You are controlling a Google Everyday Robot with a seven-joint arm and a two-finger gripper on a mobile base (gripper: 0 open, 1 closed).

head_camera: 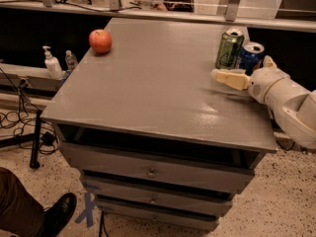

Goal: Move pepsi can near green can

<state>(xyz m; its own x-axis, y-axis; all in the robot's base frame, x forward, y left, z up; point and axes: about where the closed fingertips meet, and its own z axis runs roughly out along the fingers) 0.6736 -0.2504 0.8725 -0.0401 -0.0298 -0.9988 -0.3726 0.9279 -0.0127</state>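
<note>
The pepsi can (251, 55), dark blue with a silver top, stands upright at the table's far right, right beside the green can (229, 48), which is to its left. My gripper (242, 67) comes in from the right on a white arm. It is open, with one cream finger (229, 78) lying in front of the two cans and the other fingertip (269, 61) just right of the pepsi can. The jaws do not clamp the can.
A red apple (100, 41) sits at the far left of the grey table (148, 93), which has drawers below. Two bottles (51, 63) stand on a ledge to the left. A person's shoe (57, 214) is at the bottom left, and the table's right edge is close to the arm.
</note>
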